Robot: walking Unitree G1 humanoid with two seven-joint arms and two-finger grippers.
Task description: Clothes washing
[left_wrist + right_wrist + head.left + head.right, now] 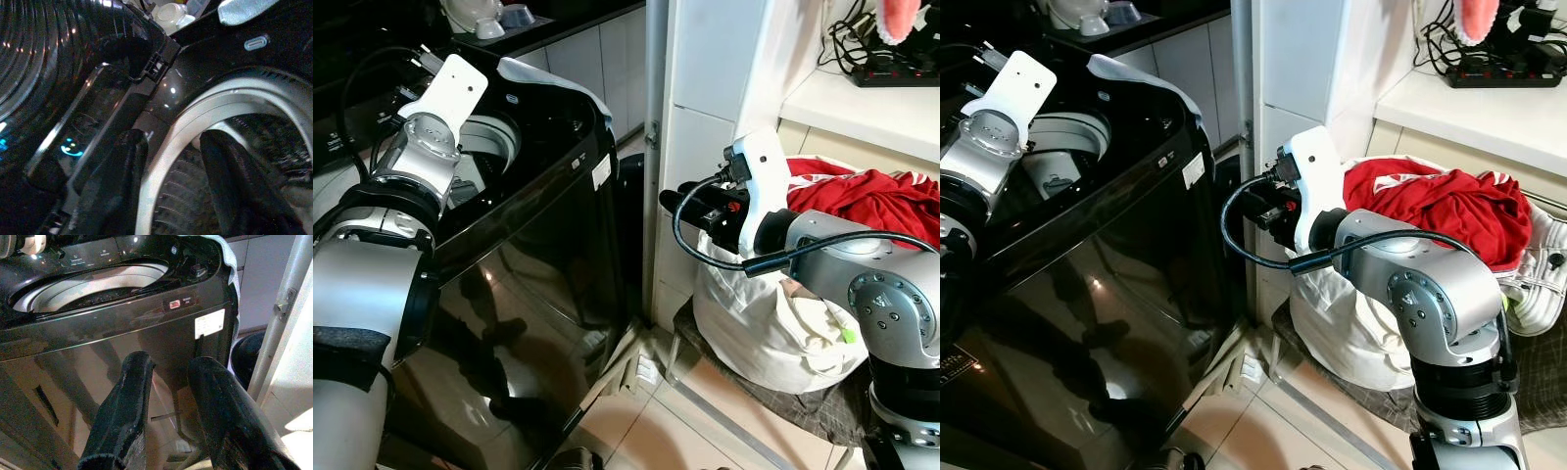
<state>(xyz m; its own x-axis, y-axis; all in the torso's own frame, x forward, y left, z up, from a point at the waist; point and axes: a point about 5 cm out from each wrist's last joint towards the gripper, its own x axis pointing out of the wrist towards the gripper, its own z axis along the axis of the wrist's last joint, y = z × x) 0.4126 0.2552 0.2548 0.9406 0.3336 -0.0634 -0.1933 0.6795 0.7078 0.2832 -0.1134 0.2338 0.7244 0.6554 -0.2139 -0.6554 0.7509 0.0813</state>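
The black top-loading washing machine stands at my left with its lid up and its silver-rimmed drum exposed. My left gripper hangs over the drum's rim, open and holding nothing. A pile of red clothes lies on top of a full white laundry bag at my right. My right gripper floats in front of that bag, pointing at the washer's front. It is open and empty, with its fingers clear of the clothes.
A white pillar stands between washer and bag, with a black bin in the gap. A counter behind the bag holds a power strip and cables. The bag rests on a low stool covered with grey cloth, above the tiled floor.
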